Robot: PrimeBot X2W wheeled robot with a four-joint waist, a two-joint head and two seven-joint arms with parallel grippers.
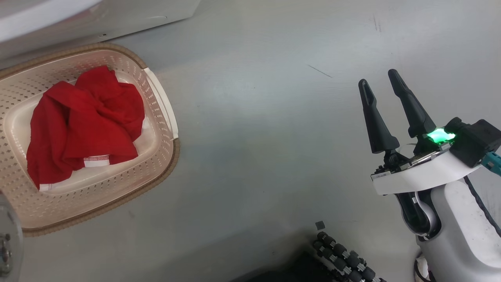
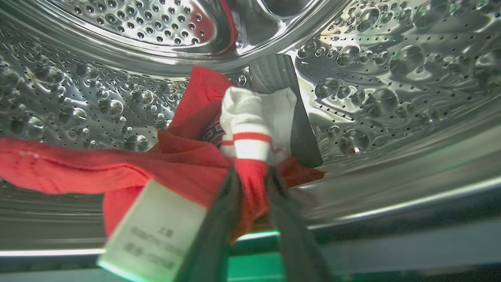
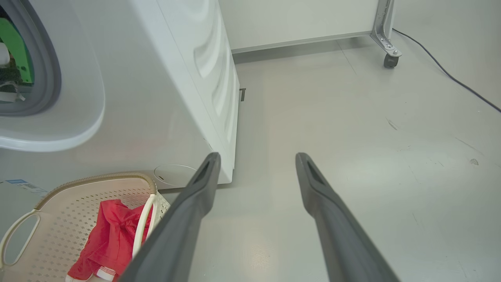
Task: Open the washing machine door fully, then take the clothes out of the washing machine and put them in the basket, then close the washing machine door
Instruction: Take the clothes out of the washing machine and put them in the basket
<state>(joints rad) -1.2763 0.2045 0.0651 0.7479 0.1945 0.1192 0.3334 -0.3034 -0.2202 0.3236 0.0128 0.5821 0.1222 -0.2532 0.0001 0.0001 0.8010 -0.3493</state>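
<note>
Inside the washing machine's perforated steel drum [image 2: 391,78], my left gripper [image 2: 252,172] is shut on a red garment [image 2: 176,164] with white stripe trim and a white label. A second red garment [image 1: 86,121] lies crumpled in the cream basket [image 1: 156,164] on the floor beside the white washing machine [image 3: 164,98]; the basket [image 3: 58,219] also appears low in the right wrist view. My right gripper [image 1: 378,77] hangs open and empty over bare floor, well to the basket's right, with its fingers [image 3: 188,211] spread. A grey glassy curve [image 1: 6,243] at the head view's lower left edge may be the door.
The robot's own base rollers [image 1: 344,258] sit at the bottom of the head view. A wheeled metal leg [image 3: 387,47] and a dark cable [image 3: 450,74] lie on the floor beyond the machine. Open grey floor stretches to the right of the basket.
</note>
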